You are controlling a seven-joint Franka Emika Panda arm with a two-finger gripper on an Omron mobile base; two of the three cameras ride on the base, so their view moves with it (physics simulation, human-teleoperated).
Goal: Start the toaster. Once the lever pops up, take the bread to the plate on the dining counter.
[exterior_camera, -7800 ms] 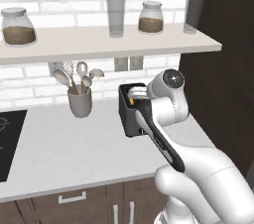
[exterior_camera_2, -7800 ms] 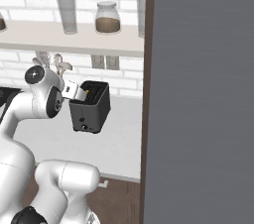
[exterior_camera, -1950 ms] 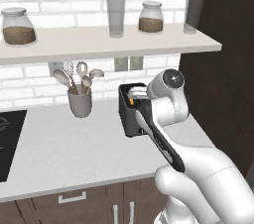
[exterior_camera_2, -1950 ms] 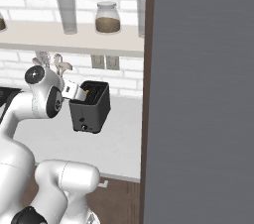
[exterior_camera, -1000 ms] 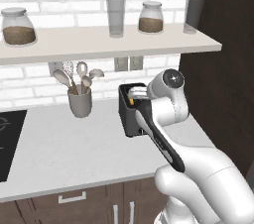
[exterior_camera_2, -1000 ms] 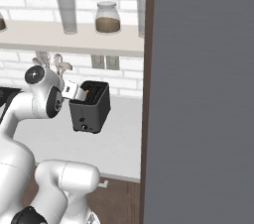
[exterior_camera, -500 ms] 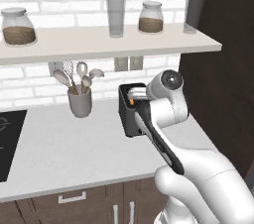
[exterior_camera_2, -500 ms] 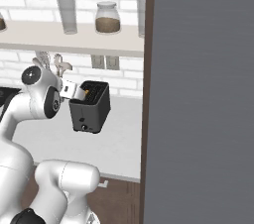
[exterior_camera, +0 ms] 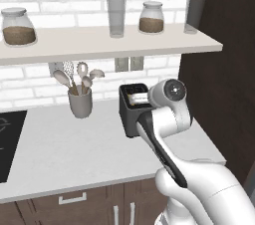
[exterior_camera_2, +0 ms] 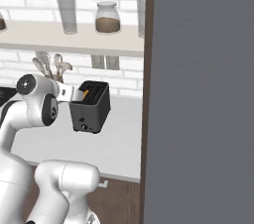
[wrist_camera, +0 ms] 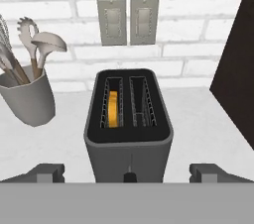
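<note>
— Where's my gripper?

— Jaws wide apart, holding nothing, squared up to the toaster at twelve o'clock.

— And the bread?

— Sunk in the left slot, edge-on, its long axis running from me toward the wall. The lever sits low at six, so I'd reckon I go down and in.

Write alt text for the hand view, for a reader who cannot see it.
A dark grey toaster sits on a pale counter, a slice of bread down in its left slot, between the open tool's fingertips. Behind: a utensil crock at left and two wall outlets on white brick.
</note>
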